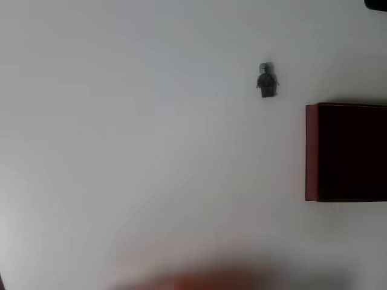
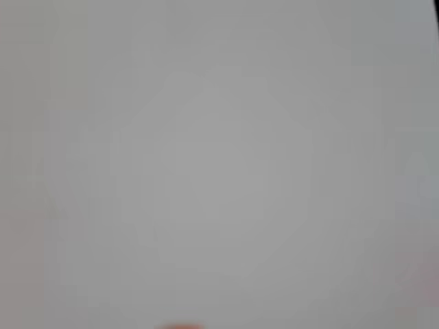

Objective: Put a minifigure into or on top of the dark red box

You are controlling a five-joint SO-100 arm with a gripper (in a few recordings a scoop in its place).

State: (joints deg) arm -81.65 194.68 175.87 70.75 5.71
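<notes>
- Two task things lie on the white counter in the overhead view: the minifigure and the dark red box.
- The minifigure is small, dark grey with a paler grey head, and sits on bare counter up and to the left of the box, near its top left corner but apart from it.
- The dark red box stands at the right edge of the overhead view, cut off by that edge; its left wall shows maroon and its inside looks near black.
- A blurred orange-red shape sits at the bottom edge of the overhead view, well apart from both things; it is too smeared to tell whether it is the jaws, so places relative to them cannot be given.
- The wrist view shows blurred pale counter with a faint orange smudge at its bottom edge.
- Whether the jaws are wide or narrow cannot be told.
</notes>
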